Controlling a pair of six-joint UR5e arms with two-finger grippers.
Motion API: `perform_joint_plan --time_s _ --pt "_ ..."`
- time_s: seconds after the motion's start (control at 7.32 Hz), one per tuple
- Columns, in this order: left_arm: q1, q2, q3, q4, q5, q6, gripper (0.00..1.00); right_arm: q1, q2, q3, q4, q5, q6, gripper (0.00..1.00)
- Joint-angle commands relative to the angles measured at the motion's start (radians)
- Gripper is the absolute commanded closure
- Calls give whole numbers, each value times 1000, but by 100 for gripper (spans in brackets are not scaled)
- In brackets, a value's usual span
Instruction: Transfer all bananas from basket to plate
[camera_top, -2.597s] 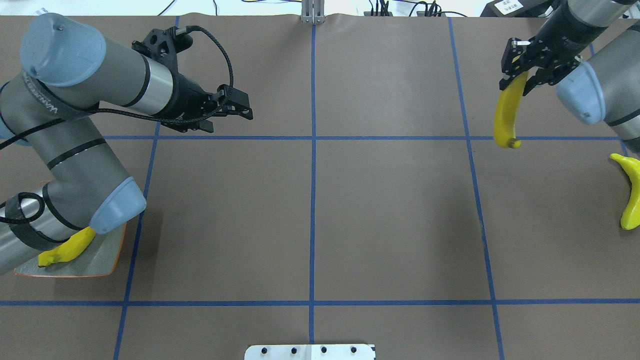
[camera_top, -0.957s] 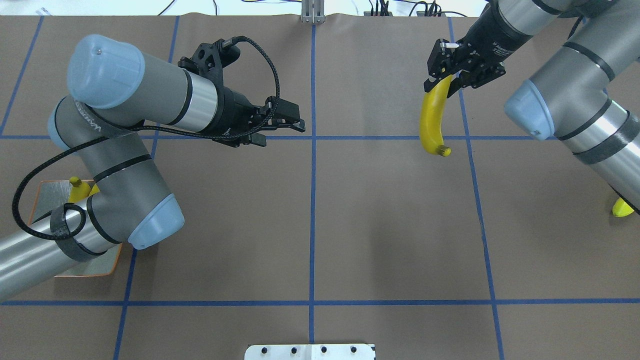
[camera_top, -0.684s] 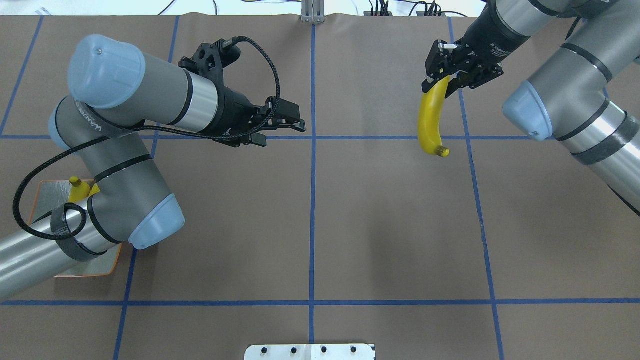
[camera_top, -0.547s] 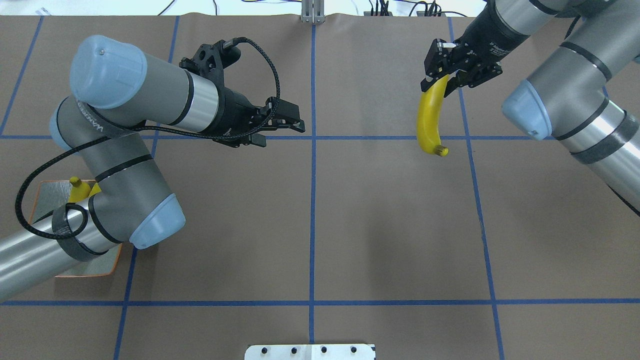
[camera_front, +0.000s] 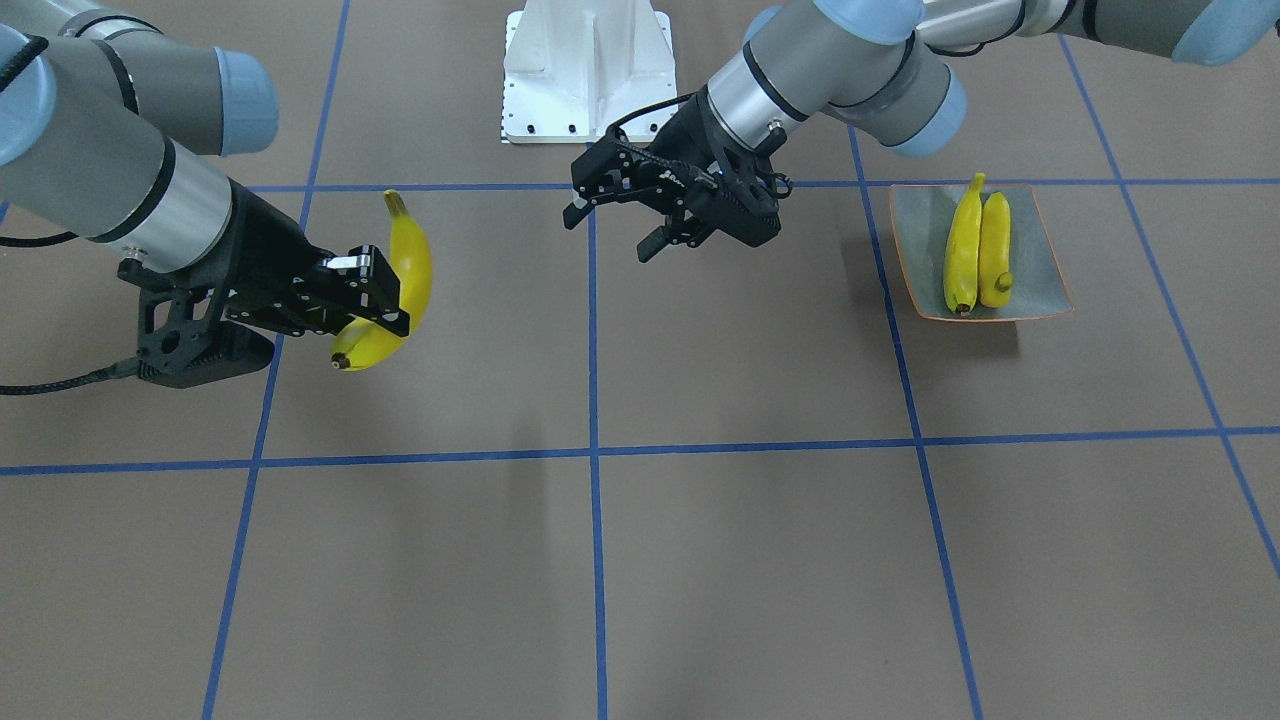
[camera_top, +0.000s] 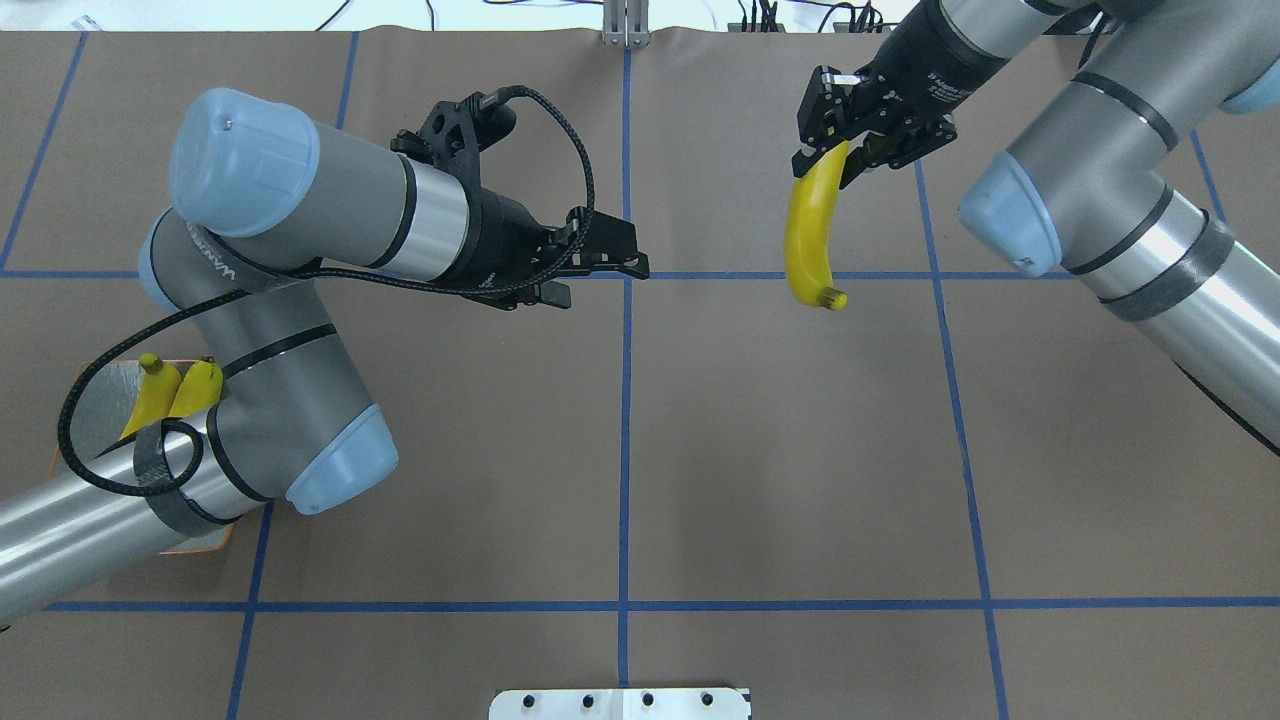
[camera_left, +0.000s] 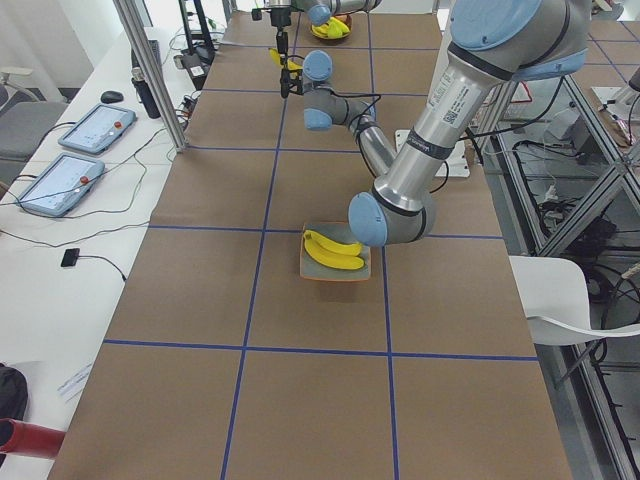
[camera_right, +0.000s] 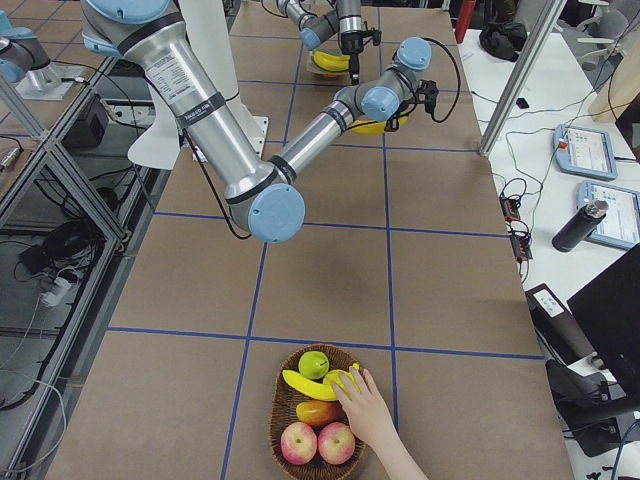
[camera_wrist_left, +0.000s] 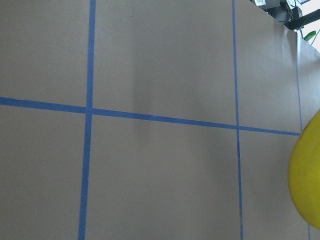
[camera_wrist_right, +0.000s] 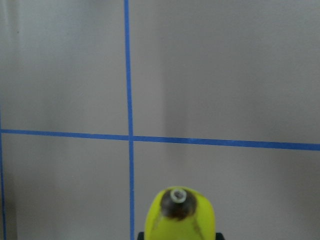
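My right gripper is shut on the upper end of a yellow banana and holds it hanging above the table, right of centre. It also shows in the front view with the banana, whose tip fills the bottom of the right wrist view. My left gripper is open and empty near the table's middle, pointing toward that banana. Two bananas lie side by side on the plate, which my left arm half hides in the overhead view. One banana lies in the basket.
The wicker basket at the table's right end also holds apples and a green fruit. A person's hand rests in it. The robot's white base stands at the near edge. Blue tape lines grid the brown table.
My right gripper has carried the banana leftward toward the table's middle. My left arm has reached further right toward the centre, uncovering the two bananas on the plate.
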Motion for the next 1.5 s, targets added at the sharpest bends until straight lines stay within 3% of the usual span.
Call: perform_joint_plan --time_s 0.0,0.68,1.09,1.23,1.37 --pt "21 -40 0 -13 0 -30 0 -55 69 -19 1 -4 64 100" --pt "51 -49 28 -54 80 -33 0 -121 94 -10 88 -10 209 100" --pt "67 -48 40 -54 81 -33 1 -121 95 -5 92 -9 212 100" --pt "71 -48 48 -54 81 -33 6 -121 95 -5 93 -9 212 100" --pt "75 -48 48 -54 81 -33 24 -121 97 -5 93 -10 212 100"
